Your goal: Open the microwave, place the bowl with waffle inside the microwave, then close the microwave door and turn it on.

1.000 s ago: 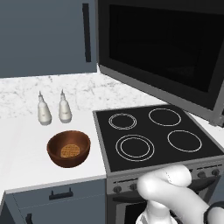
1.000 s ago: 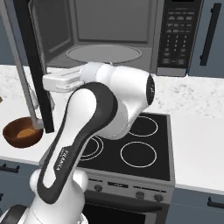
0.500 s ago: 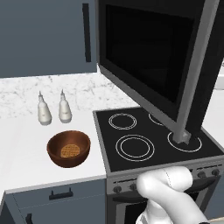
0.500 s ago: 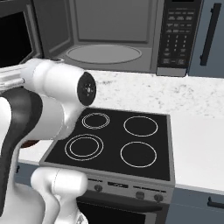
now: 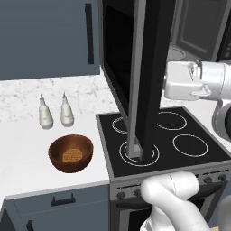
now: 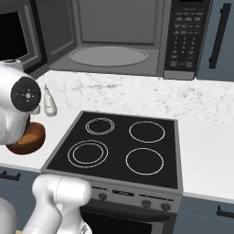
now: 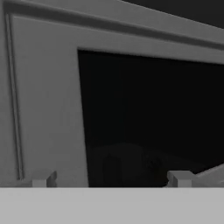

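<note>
The microwave (image 6: pixel 137 41) stands open, its grey cavity and round turntable (image 6: pixel 108 55) bare, with the control panel (image 6: pixel 185 39) at the right. The microwave door (image 5: pixel 146 72) is swung far out and looks edge-on in the left base view; in the hand view its grey inner frame (image 7: pixel 48 100) and dark window fill the picture close up. My gripper (image 7: pixel 111 179) is open, facing the door's inner side with nothing between its fingertips. The brown bowl (image 5: pixel 71 153) sits on the counter left of the cooktop, holding the waffle (image 5: pixel 71 155). My arm partly covers the bowl (image 6: pixel 32 137) in the right base view.
A black four-ring cooktop (image 5: pixel 158 140) lies below the microwave. Two small white bottles (image 5: pixel 45 115) (image 5: pixel 66 113) stand on the marble counter behind the bowl. The open door partly covers the cooktop's left rings in the left base view. A blue-grey cabinet with a black handle (image 6: pixel 219 36) is at the right.
The microwave door has swung much further open, from half open to far out. My arm has swept left with it, and the cavity now shows fully.
</note>
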Motion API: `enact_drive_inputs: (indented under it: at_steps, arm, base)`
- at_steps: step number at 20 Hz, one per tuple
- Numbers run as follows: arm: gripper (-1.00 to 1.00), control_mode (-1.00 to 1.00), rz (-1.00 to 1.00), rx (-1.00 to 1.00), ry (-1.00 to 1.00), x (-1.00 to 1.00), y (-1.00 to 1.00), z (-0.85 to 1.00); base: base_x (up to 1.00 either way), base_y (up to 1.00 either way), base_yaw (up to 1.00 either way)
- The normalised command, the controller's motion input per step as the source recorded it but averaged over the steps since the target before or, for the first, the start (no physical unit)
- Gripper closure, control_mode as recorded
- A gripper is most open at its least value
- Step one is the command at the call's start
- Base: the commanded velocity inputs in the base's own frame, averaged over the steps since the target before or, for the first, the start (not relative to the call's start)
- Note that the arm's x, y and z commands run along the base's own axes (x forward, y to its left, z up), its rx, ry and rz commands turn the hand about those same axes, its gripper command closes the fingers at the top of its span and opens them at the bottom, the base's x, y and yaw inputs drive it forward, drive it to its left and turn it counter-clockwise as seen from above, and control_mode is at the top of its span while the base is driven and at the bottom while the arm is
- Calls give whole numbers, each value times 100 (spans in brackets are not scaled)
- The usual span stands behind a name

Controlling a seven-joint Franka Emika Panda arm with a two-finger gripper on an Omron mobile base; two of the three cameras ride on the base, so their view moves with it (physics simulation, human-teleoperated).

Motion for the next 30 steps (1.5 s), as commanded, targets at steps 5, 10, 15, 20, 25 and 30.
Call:
enact_drive_inputs:
  at_steps: [5,10,15,20,25,30]
  arm:
    - [-100,-100,-8,0,0,0,68,0]
    - [-100,-100,-7,0,6,2,25,5]
    - [-100,-100,-1,0,16,-6,-39,2]
    - [-100,-100,0,0,30,-1,-30,-1]
    - [-100,-100,0,0,15,0,-10,-33]
    - [-100,-100,0,0,5,0,-1,-28]
  base:
    - [0,0,0]
    - [0,0,0]
    - [0,0,0]
    - [0,0,0]
    - [0,0,0]
    - [0,0,0]
